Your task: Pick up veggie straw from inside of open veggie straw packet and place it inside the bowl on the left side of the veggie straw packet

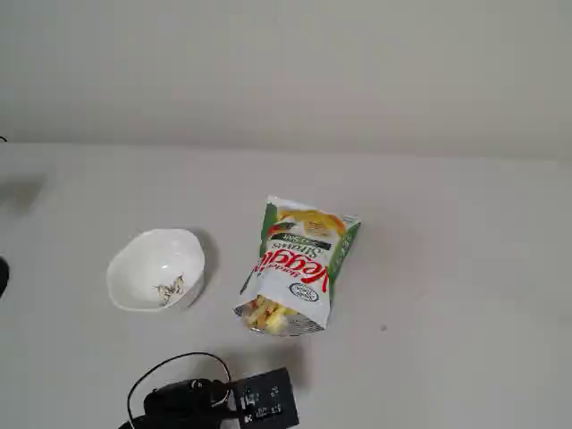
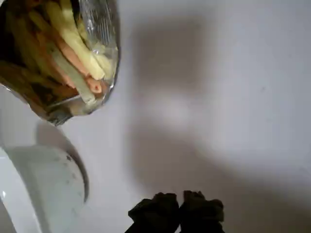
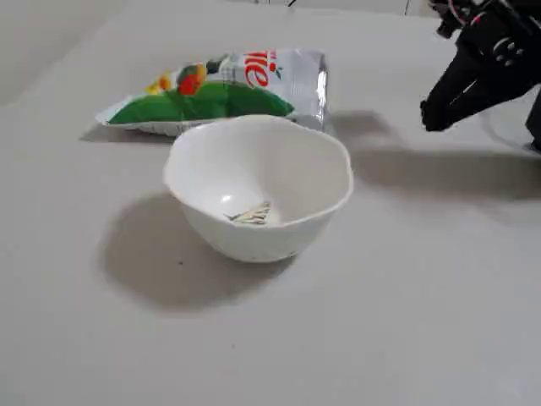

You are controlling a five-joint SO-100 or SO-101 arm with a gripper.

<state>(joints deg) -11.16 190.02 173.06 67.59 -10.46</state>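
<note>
The white bowl [image 1: 156, 268] [image 3: 258, 182] holds nothing but its dark sprig motif. To its right in a fixed view lies the veggie straw packet [image 1: 299, 264] [image 3: 215, 89], mouth toward the arm. In the wrist view the foil mouth of the packet [image 2: 58, 53] shows several pale yellow and orange sticks bunched inside, and the bowl [image 2: 39, 189] edges in at the lower left. The veggie straw itself is in plain view. My gripper [image 2: 177, 211] [image 3: 433, 117] is shut on nothing and hovers above the table, short of the packet's mouth.
The black arm [image 1: 214, 402] with a looped cable sits at the bottom edge of a fixed view, in front of the bowl and packet. Bare grey table [image 1: 447, 268] spreads to the right of the packet. A pale wall stands behind.
</note>
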